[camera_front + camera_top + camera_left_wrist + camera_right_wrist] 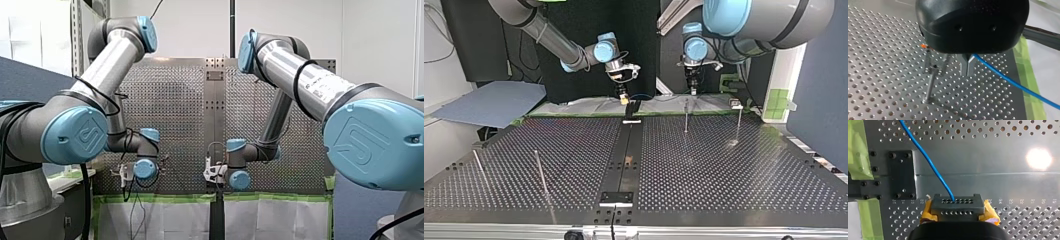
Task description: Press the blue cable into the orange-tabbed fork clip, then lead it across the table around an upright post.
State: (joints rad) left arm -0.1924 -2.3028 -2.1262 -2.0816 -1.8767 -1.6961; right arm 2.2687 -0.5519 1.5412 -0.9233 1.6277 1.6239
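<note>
My left gripper (967,67), its metal fingers pinched closed on the blue cable (1010,81), hangs low over the perforated table (878,82), just beside the orange-tabbed fork clip (933,68). The cable lies outside the clip. My right gripper (957,207), yellow-padded, clamps the dark, holed block that the same cable runs into.

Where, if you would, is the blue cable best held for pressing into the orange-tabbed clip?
Probably the stretch beside the fork clip, taken from above and across its run: the blue cable is thin and straight there, so a short lead should stay stiff.
</note>
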